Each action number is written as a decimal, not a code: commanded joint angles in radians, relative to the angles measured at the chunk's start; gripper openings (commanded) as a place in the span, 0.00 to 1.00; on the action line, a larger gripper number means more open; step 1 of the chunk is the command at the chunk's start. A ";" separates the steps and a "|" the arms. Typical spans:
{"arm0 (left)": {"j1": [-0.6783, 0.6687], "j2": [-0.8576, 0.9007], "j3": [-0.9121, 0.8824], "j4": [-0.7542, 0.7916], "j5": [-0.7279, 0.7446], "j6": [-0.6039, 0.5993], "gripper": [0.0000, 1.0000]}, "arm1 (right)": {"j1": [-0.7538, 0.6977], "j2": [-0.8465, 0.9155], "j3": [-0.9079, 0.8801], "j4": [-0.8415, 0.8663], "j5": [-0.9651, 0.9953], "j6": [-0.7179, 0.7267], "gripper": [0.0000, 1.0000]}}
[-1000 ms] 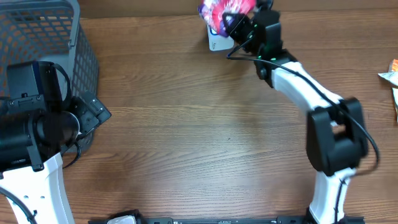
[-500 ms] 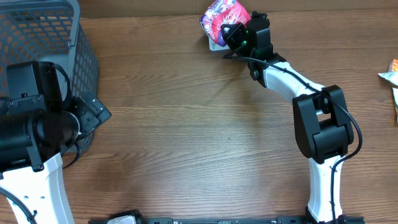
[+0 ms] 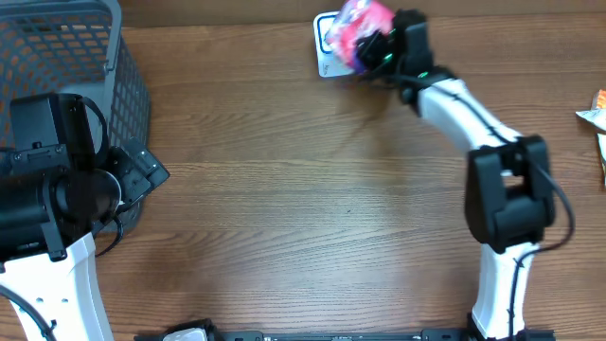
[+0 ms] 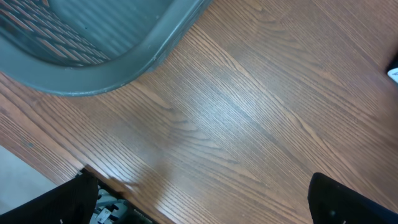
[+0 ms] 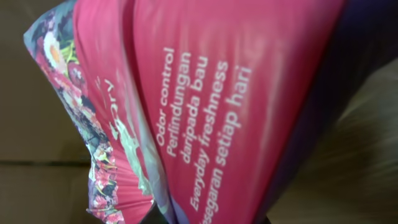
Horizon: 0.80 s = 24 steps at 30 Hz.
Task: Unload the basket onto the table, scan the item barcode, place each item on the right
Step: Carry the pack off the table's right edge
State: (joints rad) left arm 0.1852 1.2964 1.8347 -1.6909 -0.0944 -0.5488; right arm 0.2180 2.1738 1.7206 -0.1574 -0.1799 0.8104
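One wood-grain table [image 3: 284,189]: right jaws clamp the pink packet [image 3: 362,21], left jaws gape beside the basket [image 3: 57,57].

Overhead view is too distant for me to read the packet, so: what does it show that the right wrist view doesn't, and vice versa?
Only overhead: the grey basket, the wooden table, the left arm, and a white flat object by the right end effector. Only right wrist: the print on the pink packet, "Odor control" and "Everyday freshness", plus a floral edge. Both: that packet, gripped by the right end effector.
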 commanded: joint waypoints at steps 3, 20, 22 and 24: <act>0.004 0.000 -0.001 0.002 -0.010 -0.016 0.99 | -0.221 -0.210 0.101 -0.161 0.030 -0.056 0.04; 0.004 0.000 -0.001 0.002 -0.010 -0.016 1.00 | -0.914 -0.210 -0.004 -0.665 0.186 -0.106 0.05; 0.004 0.000 -0.001 0.001 -0.010 -0.016 1.00 | -0.943 -0.198 -0.006 -0.650 0.186 -0.142 0.08; 0.004 0.000 -0.001 0.002 -0.010 -0.016 1.00 | -0.961 -0.185 -0.006 -0.629 0.185 -0.183 0.16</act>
State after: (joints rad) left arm 0.1852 1.2964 1.8347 -1.6905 -0.0944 -0.5488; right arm -0.7345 1.9717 1.7145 -0.8131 -0.0078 0.7071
